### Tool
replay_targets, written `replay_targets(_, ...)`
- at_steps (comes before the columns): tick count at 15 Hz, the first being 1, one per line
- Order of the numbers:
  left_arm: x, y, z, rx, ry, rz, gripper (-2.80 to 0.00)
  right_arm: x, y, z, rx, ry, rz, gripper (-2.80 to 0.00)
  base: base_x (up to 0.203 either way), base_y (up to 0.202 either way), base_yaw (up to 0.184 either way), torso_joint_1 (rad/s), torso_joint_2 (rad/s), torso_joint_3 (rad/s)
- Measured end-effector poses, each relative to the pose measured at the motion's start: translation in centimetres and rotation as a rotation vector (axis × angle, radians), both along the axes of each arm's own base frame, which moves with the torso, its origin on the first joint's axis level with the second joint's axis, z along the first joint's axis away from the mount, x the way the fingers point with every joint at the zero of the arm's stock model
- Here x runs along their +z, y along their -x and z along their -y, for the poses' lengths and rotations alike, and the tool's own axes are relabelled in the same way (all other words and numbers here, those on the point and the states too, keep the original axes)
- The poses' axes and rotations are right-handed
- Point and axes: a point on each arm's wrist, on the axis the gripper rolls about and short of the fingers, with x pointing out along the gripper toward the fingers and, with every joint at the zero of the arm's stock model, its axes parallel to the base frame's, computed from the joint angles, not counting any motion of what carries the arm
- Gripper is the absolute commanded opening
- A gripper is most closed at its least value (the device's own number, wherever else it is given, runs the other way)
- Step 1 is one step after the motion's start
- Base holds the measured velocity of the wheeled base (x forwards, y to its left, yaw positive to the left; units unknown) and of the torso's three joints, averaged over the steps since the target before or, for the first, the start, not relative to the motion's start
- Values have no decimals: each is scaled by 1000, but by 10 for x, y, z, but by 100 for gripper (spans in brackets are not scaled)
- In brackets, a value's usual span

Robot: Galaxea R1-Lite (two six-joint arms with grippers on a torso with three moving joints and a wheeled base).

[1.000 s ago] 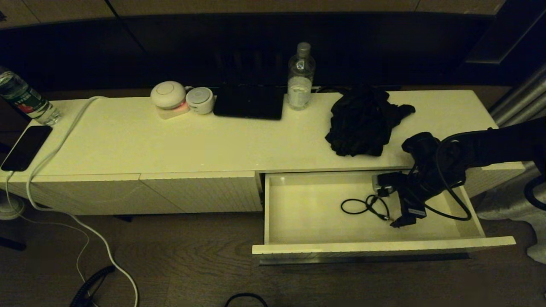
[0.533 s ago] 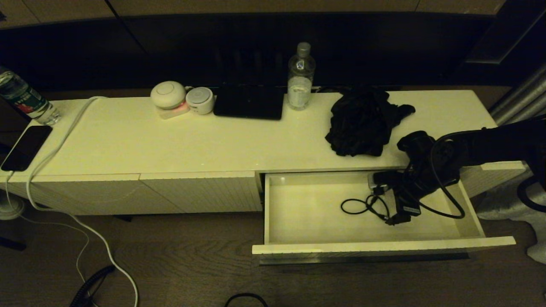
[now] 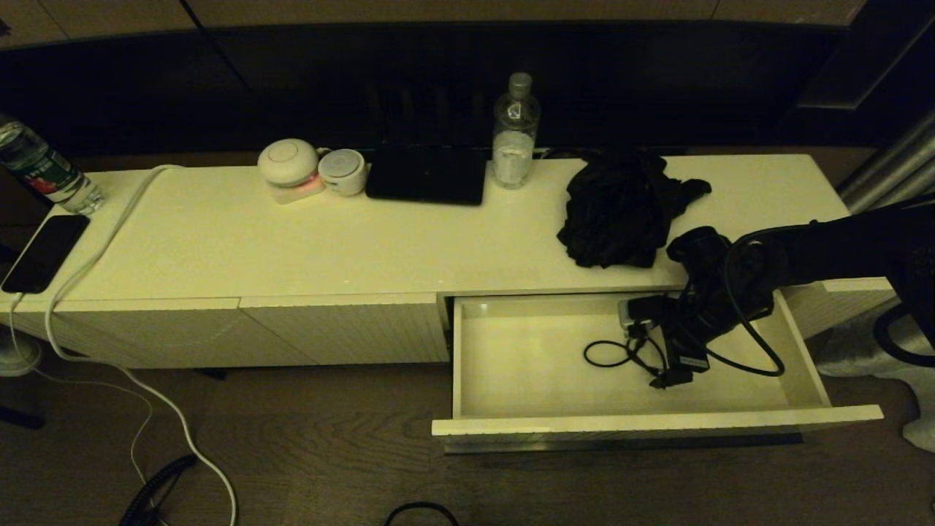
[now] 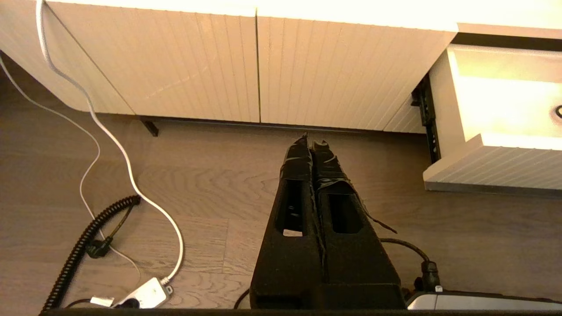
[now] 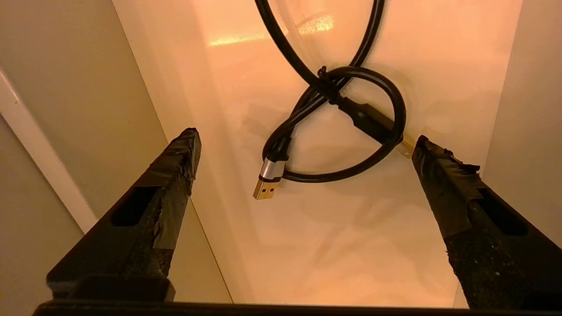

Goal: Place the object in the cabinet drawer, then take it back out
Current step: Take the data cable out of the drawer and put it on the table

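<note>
The cabinet drawer (image 3: 657, 422) stands pulled out at the right of the low cream cabinet, and its corner also shows in the left wrist view (image 4: 496, 166). A black USB cable (image 3: 617, 354) lies looped on the drawer's white floor. My right gripper (image 3: 656, 349) hangs inside the drawer just right of the loop. In the right wrist view it is open (image 5: 306, 136), fingers wide apart and holding nothing. The cable's silver plug (image 5: 270, 169) lies ahead between them. My left gripper (image 4: 311, 140) is shut and empty, low over the wooden floor before the ribbed front panels.
On the cabinet top sit a crumpled black cloth (image 3: 617, 208), a clear bottle (image 3: 515, 135), a flat black slab (image 3: 427, 175), two round white devices (image 3: 288, 164), a phone (image 3: 44, 252) and a white cord (image 3: 95, 256). Cords lie on the floor (image 4: 131, 175).
My right arm has moved left along the drawer, bringing the open gripper closer to the cable. The cable has not moved.
</note>
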Motion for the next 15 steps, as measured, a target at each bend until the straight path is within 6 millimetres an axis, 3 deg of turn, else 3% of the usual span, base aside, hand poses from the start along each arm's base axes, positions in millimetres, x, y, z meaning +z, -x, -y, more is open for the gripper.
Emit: replay_targets(15, 0, 0, 0, 0, 0, 0, -280, -2, -11, -3, 5, -3, 17, 0, 0, 0, 0, 0, 0, 0)
